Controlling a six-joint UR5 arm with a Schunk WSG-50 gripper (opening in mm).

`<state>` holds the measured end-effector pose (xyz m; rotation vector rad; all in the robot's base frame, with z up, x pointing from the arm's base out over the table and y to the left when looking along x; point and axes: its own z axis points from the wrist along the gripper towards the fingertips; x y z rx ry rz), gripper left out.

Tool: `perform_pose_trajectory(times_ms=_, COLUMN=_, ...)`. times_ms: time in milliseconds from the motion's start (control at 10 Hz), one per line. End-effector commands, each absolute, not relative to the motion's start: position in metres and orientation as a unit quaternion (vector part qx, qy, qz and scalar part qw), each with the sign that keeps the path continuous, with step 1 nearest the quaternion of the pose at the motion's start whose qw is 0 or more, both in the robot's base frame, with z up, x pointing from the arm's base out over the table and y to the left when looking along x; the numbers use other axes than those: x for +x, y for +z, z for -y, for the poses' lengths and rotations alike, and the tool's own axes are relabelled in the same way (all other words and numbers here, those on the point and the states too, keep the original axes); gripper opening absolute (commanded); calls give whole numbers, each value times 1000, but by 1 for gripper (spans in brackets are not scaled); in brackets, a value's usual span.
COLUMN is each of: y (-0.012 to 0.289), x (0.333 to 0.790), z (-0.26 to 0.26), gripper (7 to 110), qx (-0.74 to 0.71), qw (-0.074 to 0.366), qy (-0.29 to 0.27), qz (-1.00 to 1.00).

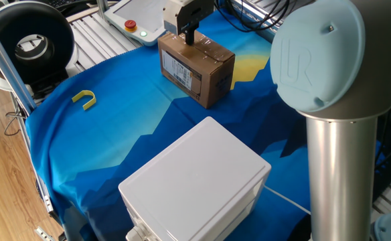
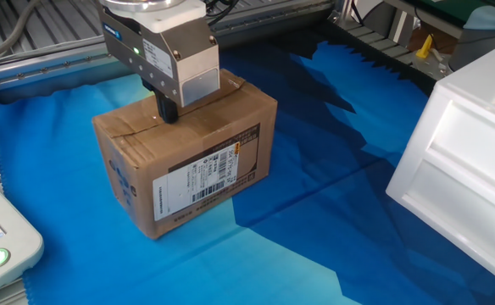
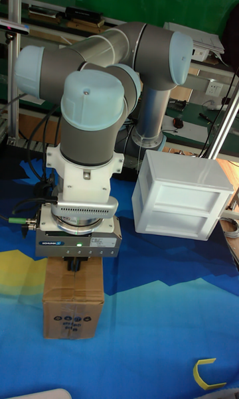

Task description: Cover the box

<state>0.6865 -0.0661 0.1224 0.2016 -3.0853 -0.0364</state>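
On the closed box (image 2: 188,161), fingers (image 2: 168,112).

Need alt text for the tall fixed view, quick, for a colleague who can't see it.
The claw is pressed onto the top of the closed cardboard box on the blue cloth. A white plastic box stands behind; a yellow hook lies near the front.

a white plastic box (image 1: 195,181) and a yellow u-shaped piece (image 1: 84,99) lie well apart on the blue cloth (image 1: 115,134)
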Motion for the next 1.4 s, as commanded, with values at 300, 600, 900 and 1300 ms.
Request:
perform_pose_trajectory(times_ms=300, y=126, x=690, z=66, gripper=7, qx=61, qw=18, qy=-15, qz=998)
perform_pose_trajectory(times_ms=600, y=126, x=691, z=66, gripper=7, qx=62, qw=17, qy=-15, qz=998)
perform_pose_trajectory(times_ms=900, y=126, x=691, z=66, gripper=7, qx=62, qw=17, qy=-15, qz=998)
perform_pose_trajectory(times_ms=1300, y=126, x=691, z=66, gripper=7, qx=62, qw=16, qy=-15, qz=998)
